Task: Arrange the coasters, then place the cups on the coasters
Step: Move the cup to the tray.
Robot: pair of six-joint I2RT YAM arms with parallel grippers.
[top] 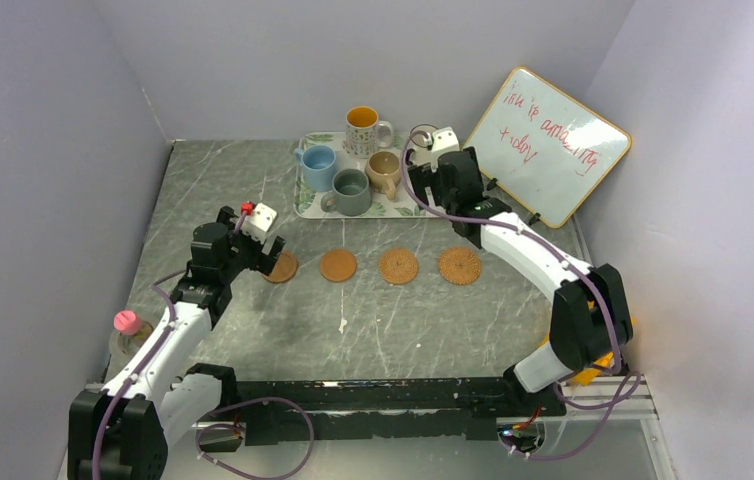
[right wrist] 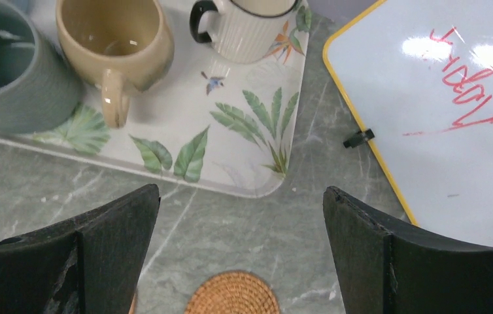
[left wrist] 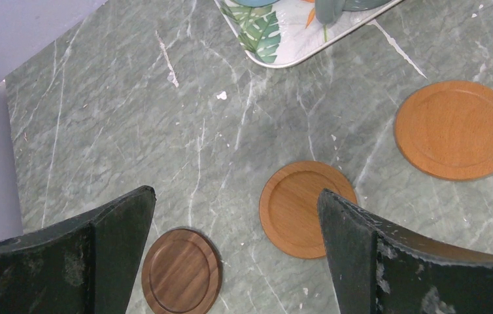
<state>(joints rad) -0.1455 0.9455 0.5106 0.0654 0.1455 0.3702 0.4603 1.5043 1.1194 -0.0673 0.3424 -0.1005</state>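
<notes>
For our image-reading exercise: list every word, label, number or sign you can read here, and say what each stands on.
"today": red handwriting, lower line on the whiteboard.
Upper line on the same board: red handwriting, possibly "You're amazing", too blurred to be sure.
No other text can be read.

Grey-green marble-pattern table (top: 223,180), white veins. Leaf-print tray (right wrist: 231,150) at far middle, white with green fronds, rounded corners. Whiteboard (top: 548,145), yellow frame, propped tilted at far right corner, just beside tray; red handwriting, partly legible. Small black clip (right wrist: 359,138) on its frame edge. Pink-capped bottle (top: 127,325) at near left.
</notes>
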